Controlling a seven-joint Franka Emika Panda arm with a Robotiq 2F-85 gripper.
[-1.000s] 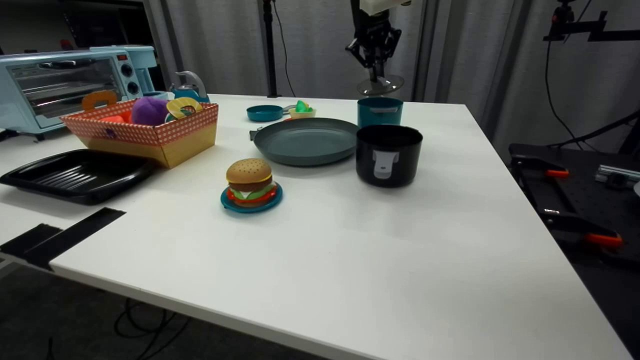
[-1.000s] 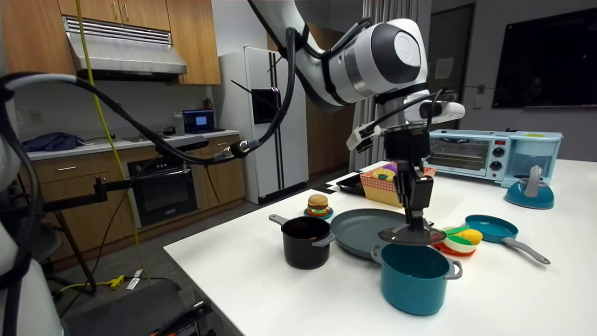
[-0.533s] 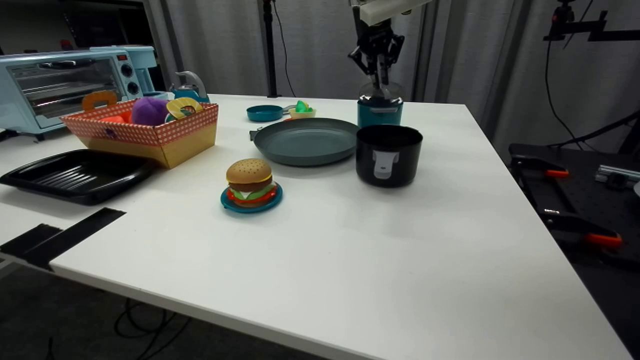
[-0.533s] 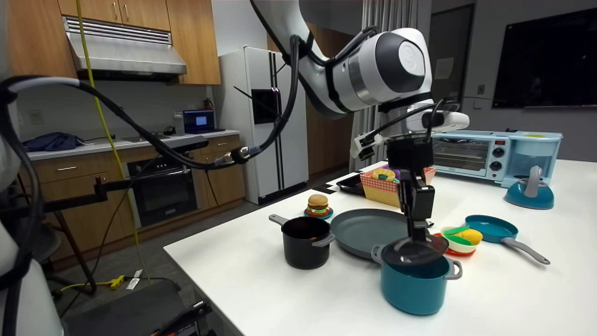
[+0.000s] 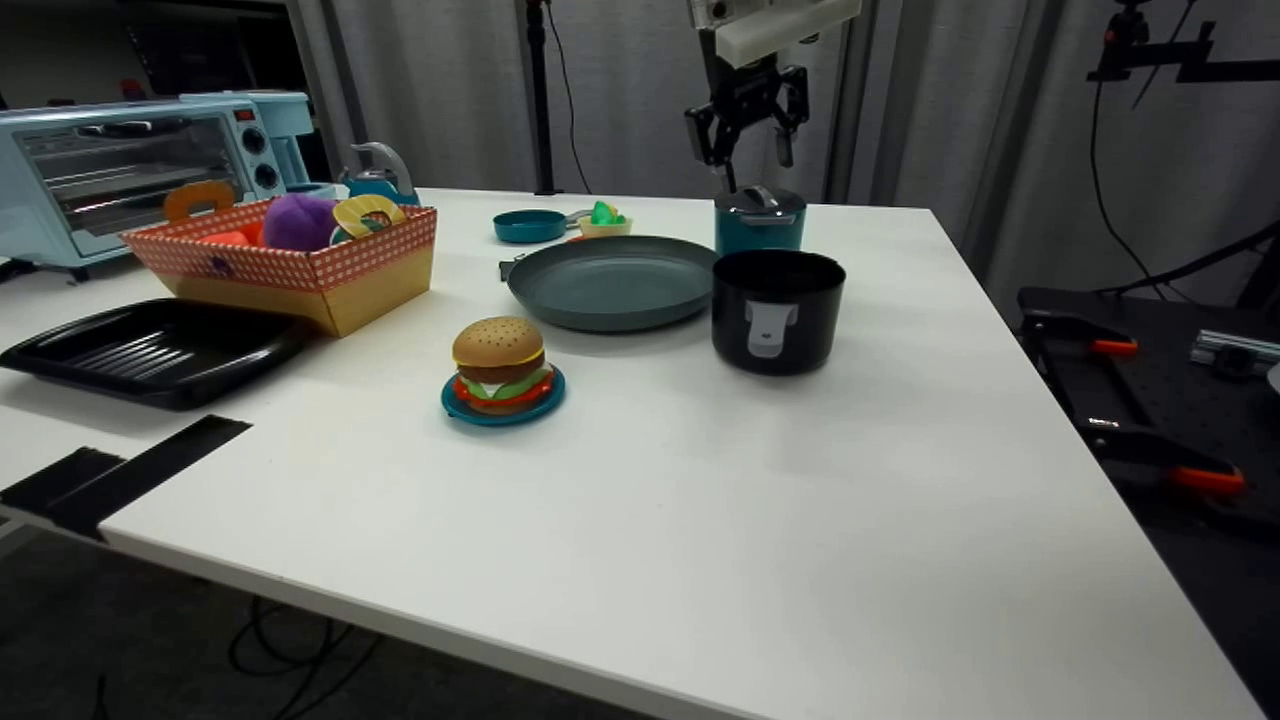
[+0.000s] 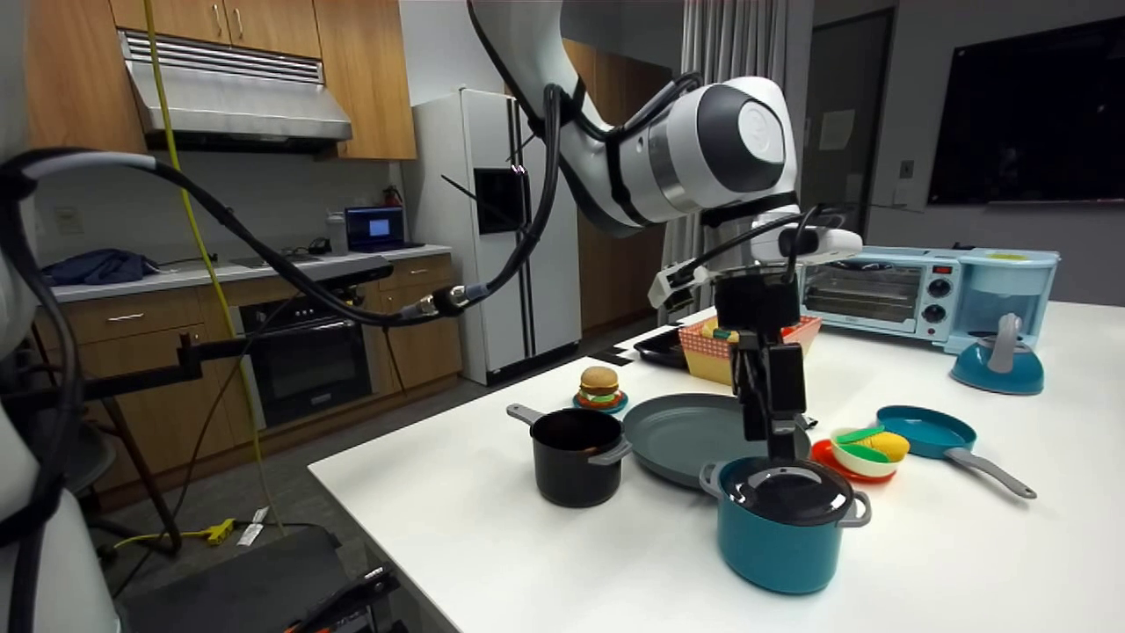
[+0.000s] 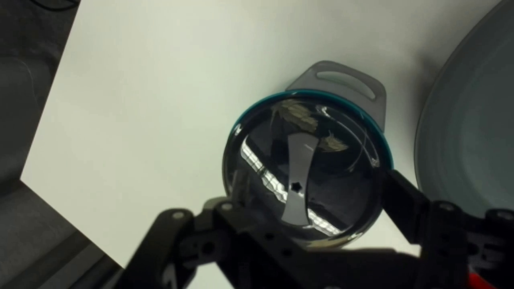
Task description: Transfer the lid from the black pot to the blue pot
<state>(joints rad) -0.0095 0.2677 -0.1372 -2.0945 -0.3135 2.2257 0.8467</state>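
The round glassy lid (image 6: 785,492) with its grey handle lies on top of the blue pot (image 6: 773,549), covering its mouth. From above, in the wrist view, the lid (image 7: 337,180) sits within the teal rim, fairly level. My gripper (image 5: 757,172) is right above it, open, its fingers spread to both sides of the lid's handle and apart from it. In the wrist view the gripper (image 7: 314,182) shows a wide gap with the handle between the fingers, ungripped. The black pot (image 6: 576,470) stands uncovered nearby, seen in both exterior views.
A large grey-green plate (image 6: 685,435) lies close beside both pots. A toy burger (image 5: 500,365), a basket of toys (image 5: 370,275), a black tray (image 5: 150,350), a small blue pan (image 6: 927,431) and a food bowl (image 6: 866,459) are also on the white table (image 5: 650,530).
The lid has come down from above the blue pot, tilted half a second ago, and now rests on it. My gripper's fingers have spread and let go of its handle.
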